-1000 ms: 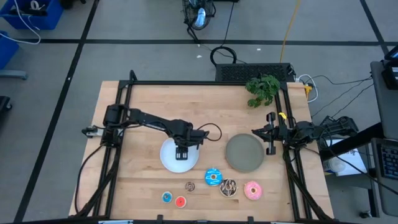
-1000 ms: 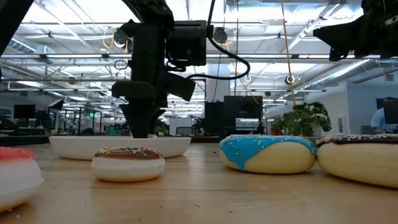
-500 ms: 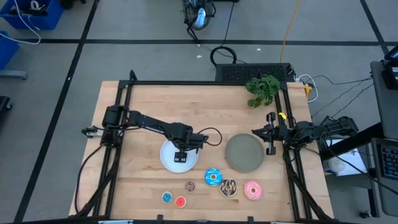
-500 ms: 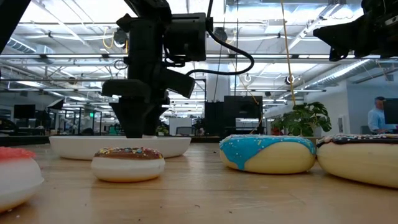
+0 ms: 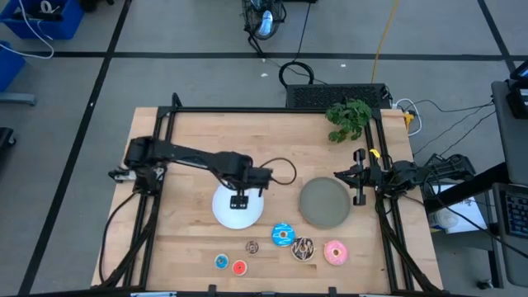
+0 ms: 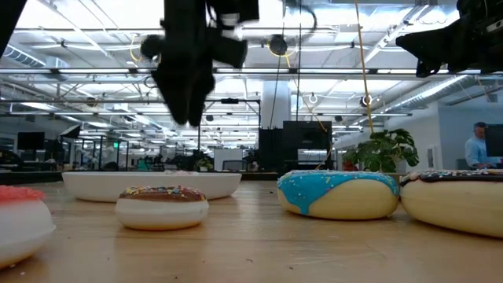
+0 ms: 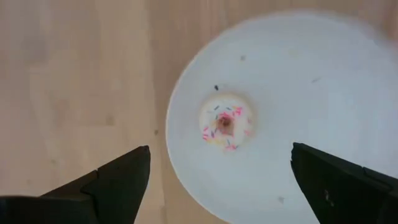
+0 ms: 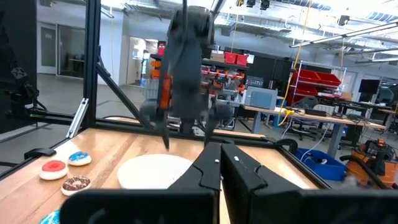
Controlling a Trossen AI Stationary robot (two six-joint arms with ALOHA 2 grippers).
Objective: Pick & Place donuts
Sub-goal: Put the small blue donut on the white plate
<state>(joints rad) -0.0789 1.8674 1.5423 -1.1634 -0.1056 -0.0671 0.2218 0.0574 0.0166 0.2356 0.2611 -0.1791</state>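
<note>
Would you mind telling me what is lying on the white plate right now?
One small white-pink sprinkled donut lies on the white plate, left of its middle in the wrist view. The left tool hangs open above it, hiding the donut from the high view.

White-pink small donut (image 7: pixel 225 122) lies flat on the white plate (image 7: pixel 311 74), directly beneath the left gripper (image 5: pixel 239 200), between its spread fingers and clear of both. Remaining six sit in a loose row nearer the table's front edge, past that gripper: small blue (image 5: pixel 221 261), red (image 5: pixel 239 266), brown (image 5: pixel 252 246), large blue (image 5: pixel 283 234), chocolate sprinkled (image 5: pixel 303 248), pink (image 5: pixel 335 252).
</note>
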